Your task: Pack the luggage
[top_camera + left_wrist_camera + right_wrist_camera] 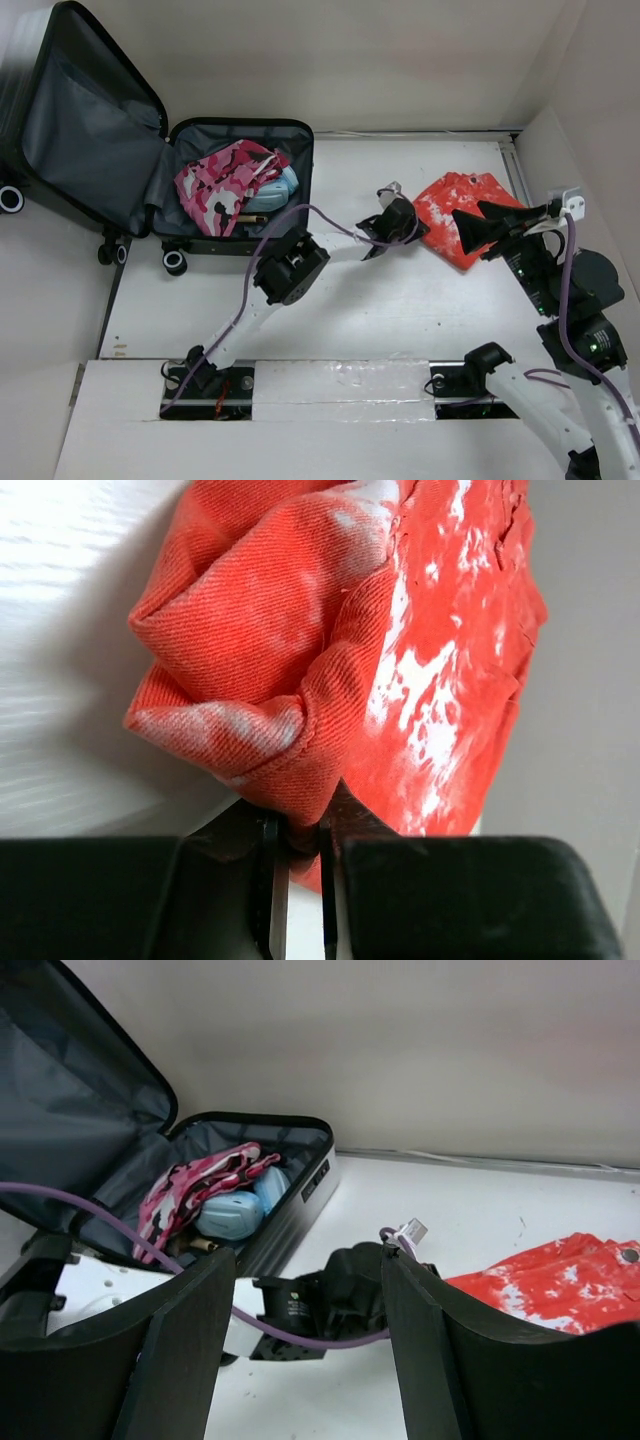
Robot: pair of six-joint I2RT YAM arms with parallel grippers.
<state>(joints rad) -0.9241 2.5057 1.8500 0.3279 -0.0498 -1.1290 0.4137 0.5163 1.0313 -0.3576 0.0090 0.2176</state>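
Note:
The luggage (pixel 240 135) lies open at the far left, its grey-lined lid (pixel 90 110) propped up; it also shows in the right wrist view (pixel 300 1175). Inside are a pink camouflage garment (pixel 220 185) and light blue pouches (pixel 282 185). A red-and-white garment (pixel 470 205) lies on the table at the right. My left gripper (pixel 422 227) is shut on that garment's near left edge, and the cloth (pixel 300 660) bunches up above the jaws. My right gripper (pixel 468 226) is open and empty, hovering over the garment's near side and pointing left; its fingers (pixel 190 1330) frame the left gripper.
A side wall (pixel 590 110) runs along the right of the table, close to the red garment. The left arm's purple cable (pixel 300 215) loops between the luggage and the left gripper. The suitcase's wheels (pixel 175 262) rest on the table near its front.

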